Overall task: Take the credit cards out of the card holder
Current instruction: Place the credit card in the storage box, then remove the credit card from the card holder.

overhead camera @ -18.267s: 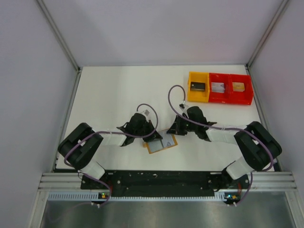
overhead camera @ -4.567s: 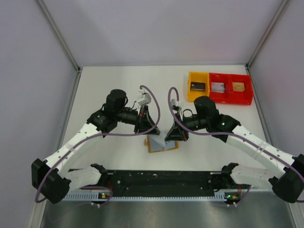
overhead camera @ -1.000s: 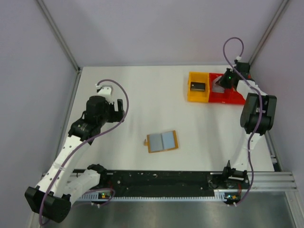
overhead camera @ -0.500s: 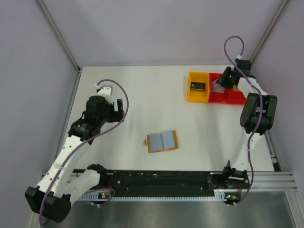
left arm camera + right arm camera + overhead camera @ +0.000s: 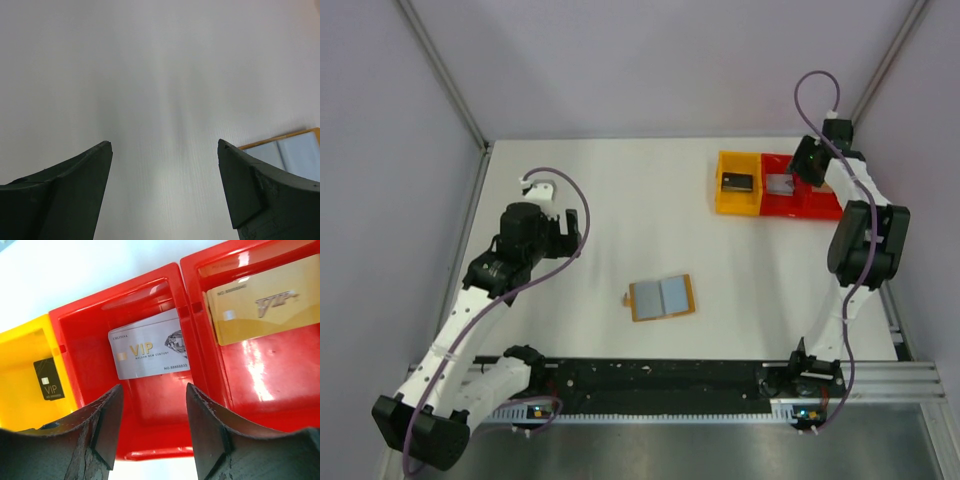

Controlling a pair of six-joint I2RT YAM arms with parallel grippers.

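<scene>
Hovering spread and empty, right pincer (image 5: pixel 154 388) over red tray (image 5: pixel 80 340), silver card (image 5: pixel 150 351) just ahead; left pincer (image 5: pixel 164 145) spread wide, card holder (image 5: pixel 290 150) rightward.

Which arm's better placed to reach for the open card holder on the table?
Probably the left. The left hand is open over the table near the card holder, whose edge shows in its wrist view. The right hand is far off above the middle red tray.
</scene>
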